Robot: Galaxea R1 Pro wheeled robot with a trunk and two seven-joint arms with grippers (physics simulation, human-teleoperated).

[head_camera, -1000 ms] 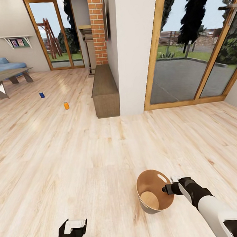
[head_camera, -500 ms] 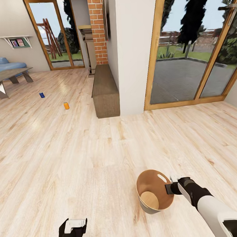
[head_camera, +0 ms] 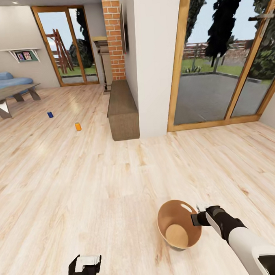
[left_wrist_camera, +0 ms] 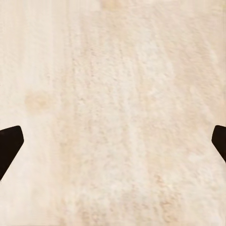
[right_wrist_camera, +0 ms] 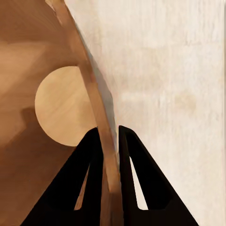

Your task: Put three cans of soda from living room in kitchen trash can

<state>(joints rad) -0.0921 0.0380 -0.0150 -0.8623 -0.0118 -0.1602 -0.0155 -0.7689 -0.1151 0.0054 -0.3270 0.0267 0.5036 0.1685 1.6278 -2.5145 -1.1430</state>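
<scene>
Pale plank floor point(head_camera: 96, 189) spans the room. A white pillar point(head_camera: 155, 59) rises at 12 o'clock, a brick column point(head_camera: 113, 35) just left of it and a brown bench point(head_camera: 122, 110) at their base. Glass doors point(head_camera: 218, 63) with wooden frames stand at 2 o'clock; another pair point(head_camera: 67, 46) at 11. A wall shelf point(head_camera: 23, 54) hangs at 10 o'clock.

Tan-brown is seen inside the bin point(head_camera: 179, 228); one orange can point(head_camera: 78, 126), one blue can point(head_camera: 50, 114), pale wood-grain floor point(head_camera: 96, 189).
</scene>
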